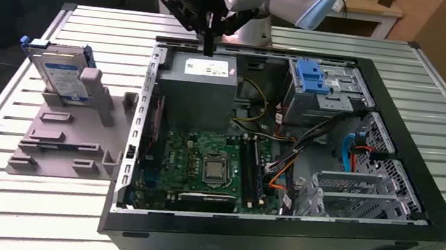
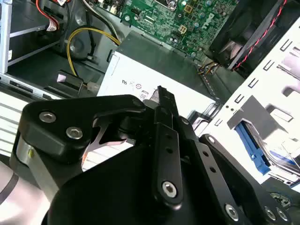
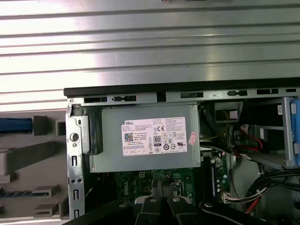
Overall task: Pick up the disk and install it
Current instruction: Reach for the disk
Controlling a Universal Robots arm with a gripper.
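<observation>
The disk (image 1: 62, 76) stands upright in a grey holder (image 1: 71, 132) on the table, at the exterior view's left of the open computer case (image 1: 277, 241). It is silver-grey with a white-and-blue label and a blue bracket. In the first wrist view the blue edge of the disk (image 3: 16, 125) shows beside the case wall. My gripper (image 1: 208, 45) hangs over the far end of the case, above the grey power-supply box (image 1: 200, 89). Its fingers are shut with nothing between them, as both wrist views show the gripper (image 2: 161, 96) (image 3: 161, 185). It is well apart from the disk.
Inside the case lie a green motherboard (image 1: 211, 164), loose cables (image 1: 312, 136) and a metal drive cage with a blue latch (image 1: 319, 79) at the far right. The case rests on a slatted metal table (image 1: 2, 202). Desks stand behind.
</observation>
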